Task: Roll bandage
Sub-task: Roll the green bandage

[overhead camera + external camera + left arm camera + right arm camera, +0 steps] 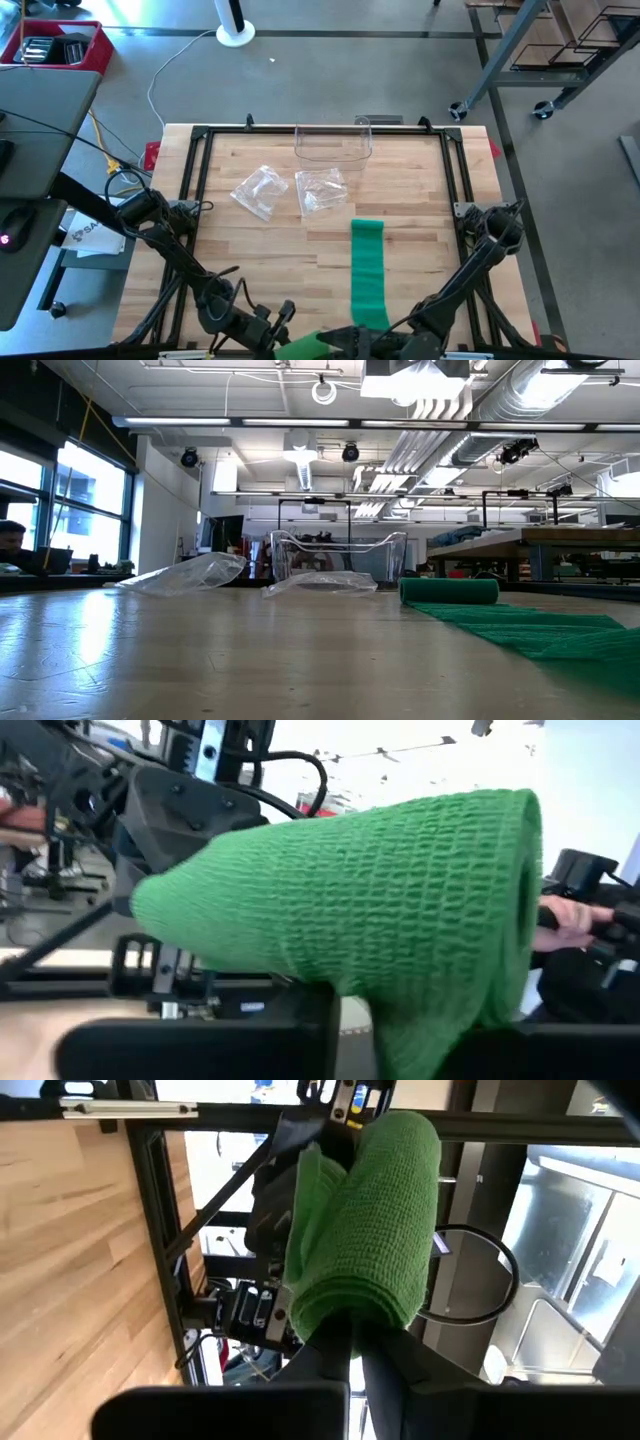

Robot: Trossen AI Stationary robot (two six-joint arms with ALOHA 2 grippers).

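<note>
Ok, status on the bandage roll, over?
Both grippers at the table's near edge. Right gripper shut on green bandage; left gripper at the same roll. Strip still laid out. Plastic bags and clear bin well clear.

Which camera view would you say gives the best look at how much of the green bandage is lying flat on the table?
The high view: the green bandage runs as one flat strip toward the near edge. The low view shows its rolled far end edge-on; both wrist views show only a separate, lighter green roll, held off the table.

No readable text, label, brand or number anywhere. Dark marks on white paper [88, 232] beside table's [420, 215] left edge stayed illegible.
</note>
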